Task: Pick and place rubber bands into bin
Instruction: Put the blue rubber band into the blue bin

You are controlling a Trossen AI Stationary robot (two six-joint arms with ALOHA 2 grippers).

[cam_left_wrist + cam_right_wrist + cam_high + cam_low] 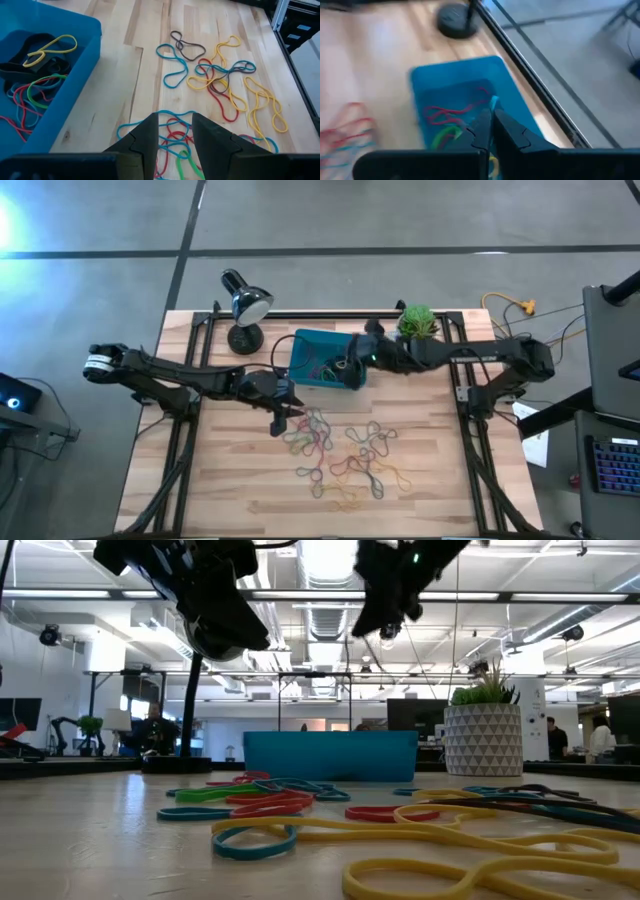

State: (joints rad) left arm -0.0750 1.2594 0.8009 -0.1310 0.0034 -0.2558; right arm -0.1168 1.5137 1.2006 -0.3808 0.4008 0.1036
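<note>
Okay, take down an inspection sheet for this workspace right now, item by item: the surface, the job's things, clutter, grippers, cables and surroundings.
Surface: wooden table, light planks, black frame rails along its edges.
Job's things: teal bin at the back centre, several rubber bands already inside; loose rubber bands in mixed colours spread on the table in front of it.
Clutter: desk lamp and potted plant at the back edge, either side of the bin.
Grippers: left gripper above the back-left edge of the loose bands, jaws apart, nothing between them; right gripper over the bin, jaws shut.
Cables: orange cable on the floor to the right.
Surroundings: open office hall beyond the table; people far off.
</note>
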